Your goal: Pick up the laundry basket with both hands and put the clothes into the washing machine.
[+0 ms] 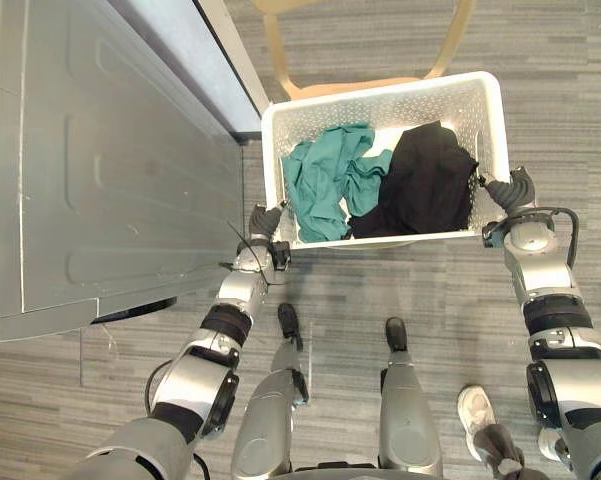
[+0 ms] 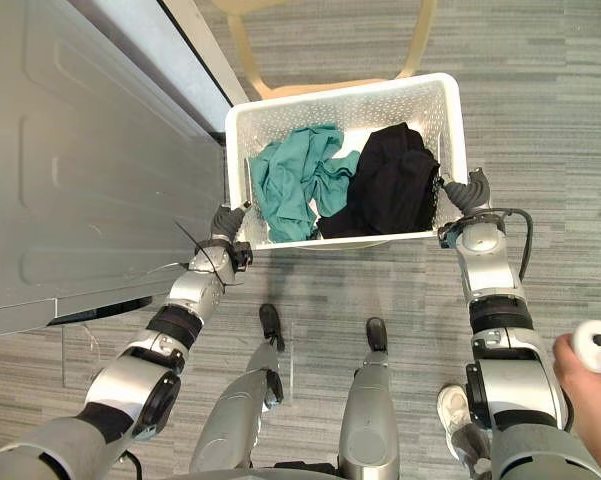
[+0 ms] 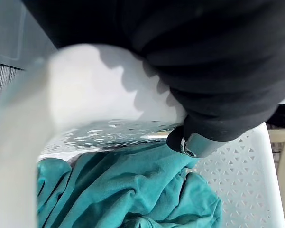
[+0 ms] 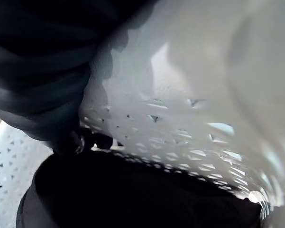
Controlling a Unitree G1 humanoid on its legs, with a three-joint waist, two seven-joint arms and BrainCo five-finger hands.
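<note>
A white perforated laundry basket (image 1: 380, 97) hangs in front of me, held at its two short sides. Inside lie a teal garment (image 1: 325, 180) on the left and a black garment (image 1: 425, 180) on the right. My left hand (image 1: 265, 222) grips the left rim; in the left wrist view a fingertip (image 3: 194, 142) hooks over the rim (image 3: 99, 90) above the teal garment (image 3: 123, 190). My right hand (image 1: 508, 190) is curled over the right rim; the right wrist view shows the basket wall (image 4: 180, 95) and the black garment (image 4: 133, 194).
The grey washing machine (image 1: 100, 150) stands close to the basket's left side. A tan chair (image 1: 280, 60) stands under and behind the basket. A person's shoe (image 1: 475, 410) is at lower right, and a person's hand (image 2: 585, 395) holds a white round object (image 2: 592, 343).
</note>
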